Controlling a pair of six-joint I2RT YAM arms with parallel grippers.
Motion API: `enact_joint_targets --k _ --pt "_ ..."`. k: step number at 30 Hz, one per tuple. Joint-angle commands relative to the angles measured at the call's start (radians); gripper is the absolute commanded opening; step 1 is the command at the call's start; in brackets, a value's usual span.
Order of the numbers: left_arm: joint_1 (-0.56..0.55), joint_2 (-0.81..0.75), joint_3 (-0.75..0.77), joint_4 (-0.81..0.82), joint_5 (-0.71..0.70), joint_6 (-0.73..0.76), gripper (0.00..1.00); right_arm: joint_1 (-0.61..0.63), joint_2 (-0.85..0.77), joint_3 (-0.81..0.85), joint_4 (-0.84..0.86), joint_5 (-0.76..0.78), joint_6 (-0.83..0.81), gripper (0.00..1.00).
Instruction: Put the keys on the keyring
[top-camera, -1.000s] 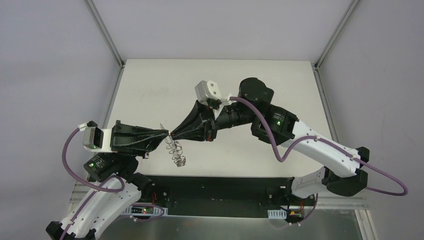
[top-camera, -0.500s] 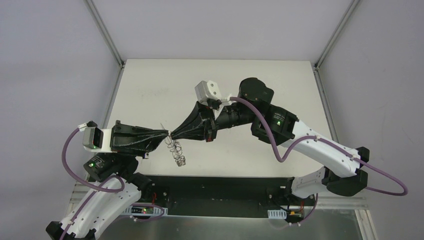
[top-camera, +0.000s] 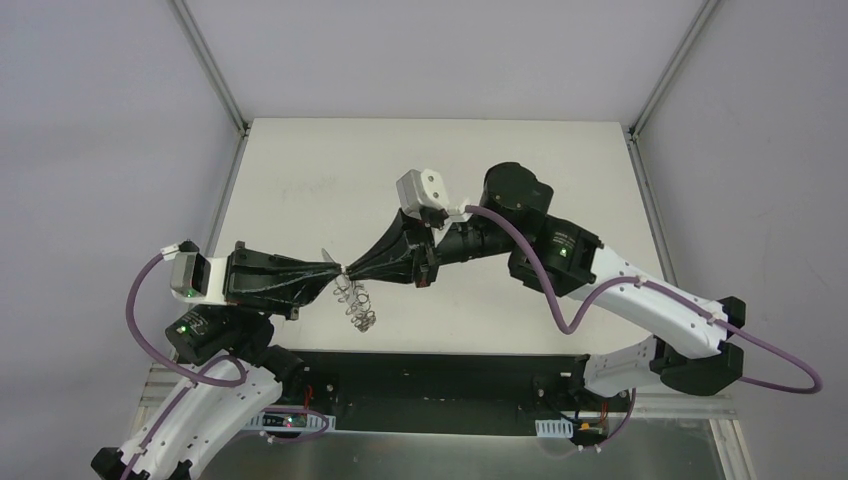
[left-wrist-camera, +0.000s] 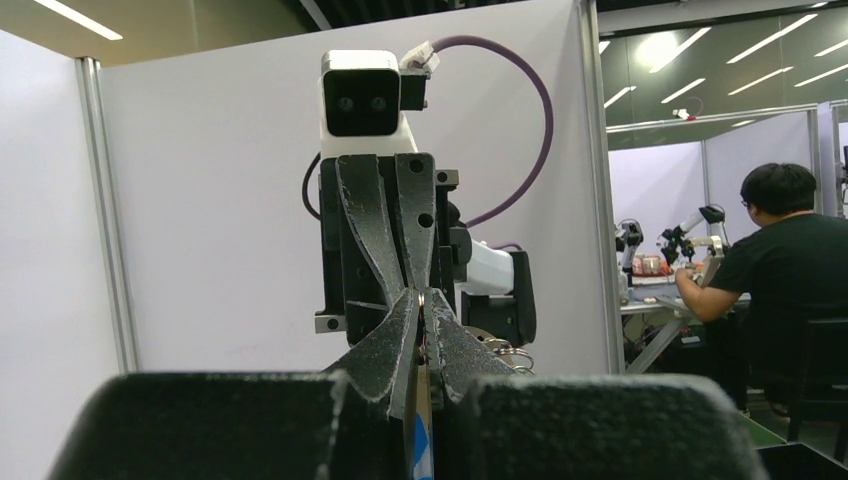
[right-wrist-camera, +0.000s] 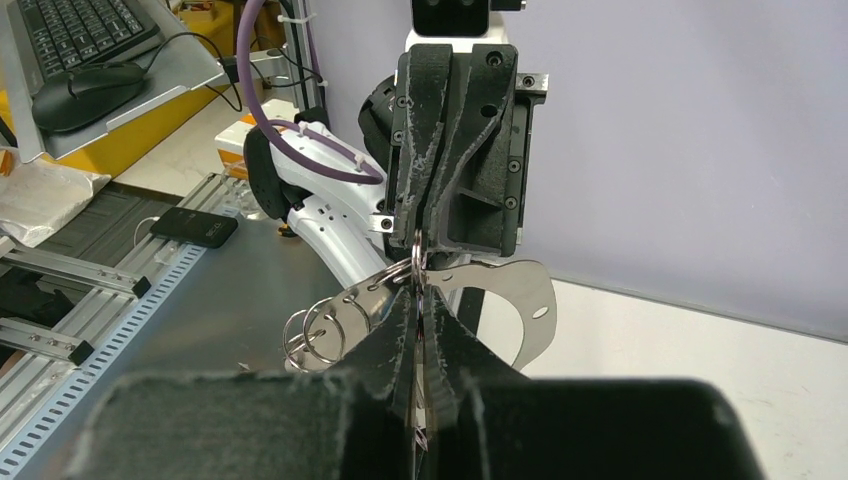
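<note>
Claws met tip to tip over the near middle of the desk (top-camera: 300, 170), the left claw (top-camera: 334, 270) coming in from the left and the right claw (top-camera: 352, 268) from the right, noses touching or as good as, the top view could not split them. The left claw was clenched, and deep in the slit between its fingers showed only the background, a sliver of bright blue with a pale patch, seen only from the left wrist. The right claw was clenched as well, pinching the thin wire of the keyring (top-camera: 356, 303), which dangled just below the meeting point; its low end hung well clear of the desk. From the right wrist, small loops (right-wrist-camera: 312, 330) bunched to the left of the fingers and a flat silvery plate (right-wrist-camera: 515, 295) with holes stuck out on the right
</note>
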Motion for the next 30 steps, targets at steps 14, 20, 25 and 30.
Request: enact_joint_targets --k 14,20,25,30 --pt "-0.008 -0.022 0.078 -0.201 0.077 -0.037 0.17 0.005 -0.092 -0.034 0.035 0.028 -0.03 0.0" --pt "-0.009 -0.038 0.124 -0.357 0.081 -0.03 0.3 0.006 -0.12 -0.048 -0.05 0.058 -0.042 0.0" --pt "-0.008 -0.034 0.199 -0.494 0.116 -0.033 0.35 0.004 -0.127 -0.058 -0.141 0.084 -0.045 0.0" --pt "-0.008 0.01 0.322 -0.732 0.218 -0.035 0.34 0.003 -0.13 -0.065 -0.227 0.1 -0.022 0.0"
